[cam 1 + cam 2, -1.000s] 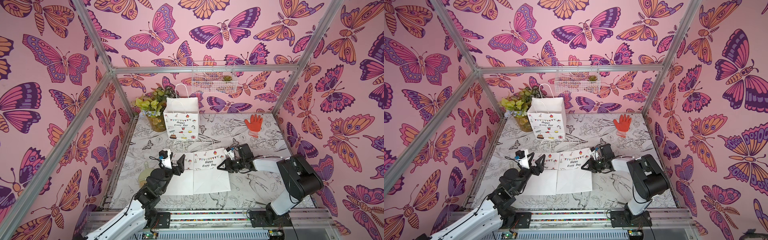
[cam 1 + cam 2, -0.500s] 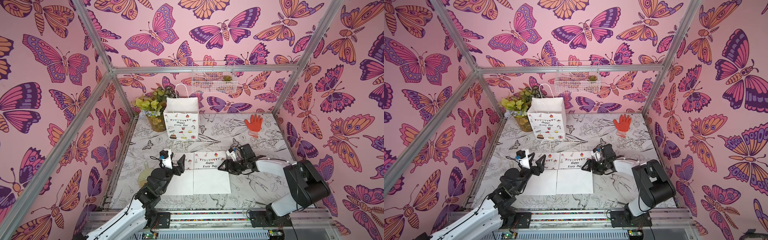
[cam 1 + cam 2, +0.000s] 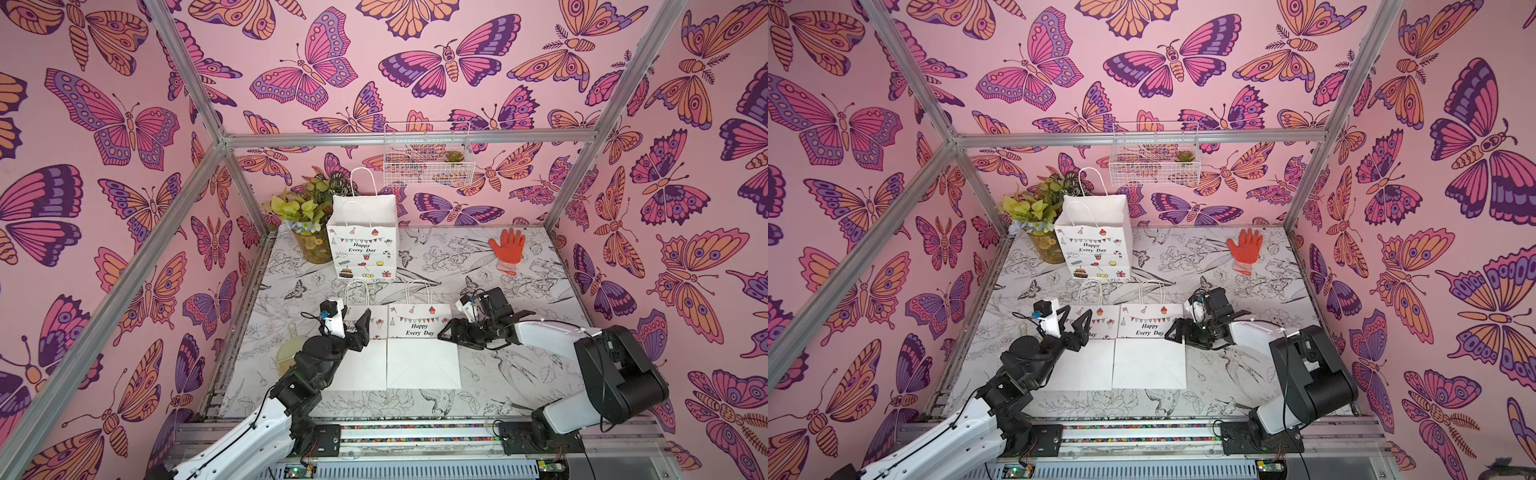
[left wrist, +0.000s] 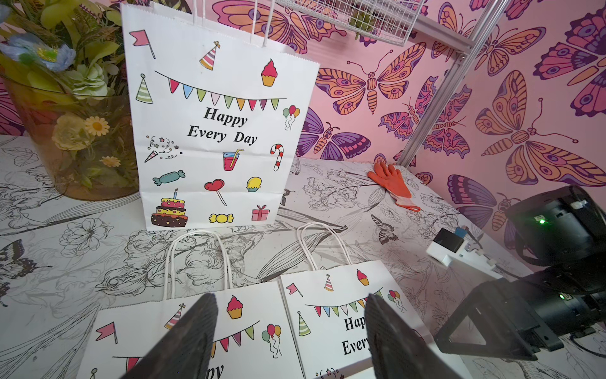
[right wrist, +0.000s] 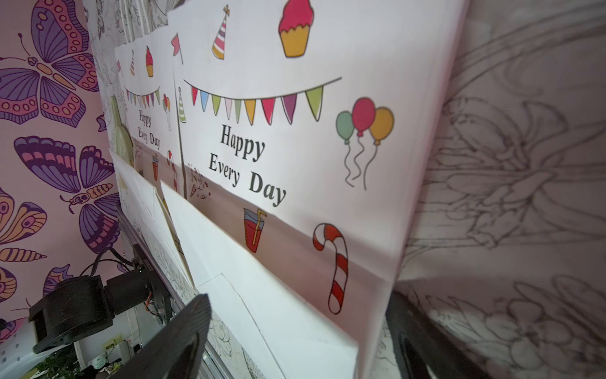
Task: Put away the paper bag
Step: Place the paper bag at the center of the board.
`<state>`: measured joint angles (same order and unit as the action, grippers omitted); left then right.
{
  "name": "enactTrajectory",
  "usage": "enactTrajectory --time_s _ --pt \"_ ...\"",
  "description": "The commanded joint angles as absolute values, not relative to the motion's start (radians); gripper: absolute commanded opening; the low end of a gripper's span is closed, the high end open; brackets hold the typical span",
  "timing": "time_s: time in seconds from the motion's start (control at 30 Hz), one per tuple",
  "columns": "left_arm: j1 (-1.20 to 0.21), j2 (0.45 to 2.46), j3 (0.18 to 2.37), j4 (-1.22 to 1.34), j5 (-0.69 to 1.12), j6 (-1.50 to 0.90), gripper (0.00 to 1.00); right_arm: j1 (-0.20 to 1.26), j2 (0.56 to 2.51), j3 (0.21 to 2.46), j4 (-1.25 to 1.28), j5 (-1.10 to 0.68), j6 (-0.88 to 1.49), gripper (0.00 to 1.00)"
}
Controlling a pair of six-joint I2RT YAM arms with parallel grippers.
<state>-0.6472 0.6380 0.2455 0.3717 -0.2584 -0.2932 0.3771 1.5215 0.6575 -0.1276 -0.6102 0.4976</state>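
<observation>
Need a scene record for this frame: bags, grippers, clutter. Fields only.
flat bags: two, side by side on the table: left flat bag, right flat bag
standing bag: upright at the back, beside the flower vase
left gripper: open, above the left flat bag, holding nothing
right gripper: open, at the right flat bag's right edge, no grip
clutter: orange glove back right; wire basket on the back wall; green brush by the left arm

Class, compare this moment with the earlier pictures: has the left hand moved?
No. The left hand keeps its spot relative to the standing bag, hovering over the left folded bag.
</observation>
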Motion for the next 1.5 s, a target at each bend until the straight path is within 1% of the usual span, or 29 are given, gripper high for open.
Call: enactTrajectory --time_s 0.0,0.23,0.37,0.5,0.6,0.8,0.83,0.9,0.97,1.03,1.13,1.23,1.3,1.37,1.47 --pt "-0.641 0.646 0.232 0.397 -0.25 -0.289 0.74 0.392 1.553 0.654 -0.136 -0.605 0.503 0.88" --pt "-0.641 0.652 0.233 0.398 -0.249 -0.287 0.74 0.421 1.603 0.661 -0.089 -0.625 0.528 0.89" --pt "-0.641 0.647 0.23 0.397 -0.25 -0.287 0.74 0.422 1.581 0.658 -0.108 -0.61 0.525 0.89" --pt "-0.641 0.639 0.232 0.383 -0.255 -0.278 0.74 0.421 1.451 0.638 -0.162 -0.513 0.513 0.87" --pt "-0.642 0.623 0.24 0.35 -0.263 -0.27 0.74 0.422 1.306 0.617 -0.172 -0.424 0.494 0.82" --pt "-0.625 0.627 0.3 0.3 -0.33 -0.229 0.74 0.422 1.029 0.556 -0.092 -0.259 0.432 0.81" --pt "-0.61 0.638 0.319 0.293 -0.348 -0.216 0.74 0.423 0.991 0.543 -0.066 -0.235 0.419 0.81" --pt "-0.563 0.664 0.428 0.251 -0.355 -0.2 0.74 0.422 0.939 0.516 -0.007 -0.189 0.4 0.81" --pt "-0.483 0.711 0.552 0.22 -0.313 -0.187 0.74 0.422 0.906 0.497 0.064 -0.156 0.392 0.82" --pt "-0.388 0.779 0.645 0.23 -0.24 -0.198 0.74 0.424 0.916 0.494 0.14 -0.145 0.389 0.83" --pt "-0.271 0.891 0.745 0.28 -0.139 -0.226 0.74 0.425 1.002 0.556 0.192 -0.174 0.373 0.84" --pt "-0.23 0.975 0.774 0.34 -0.105 -0.231 0.74 0.427 1.115 0.687 0.193 -0.211 0.383 0.85" --pt "-0.214 1.0 0.757 0.381 -0.062 -0.23 0.75 0.43 1.177 0.829 0.112 -0.273 0.361 0.86" --pt "-0.201 1.026 0.739 0.43 0.014 -0.199 0.76 0.445 1.24 0.971 0.037 -0.286 0.307 0.87" --pt "-0.178 1.077 0.772 0.414 0.052 -0.212 0.77 0.456 1.334 1.062 0.134 -0.276 0.306 0.86"
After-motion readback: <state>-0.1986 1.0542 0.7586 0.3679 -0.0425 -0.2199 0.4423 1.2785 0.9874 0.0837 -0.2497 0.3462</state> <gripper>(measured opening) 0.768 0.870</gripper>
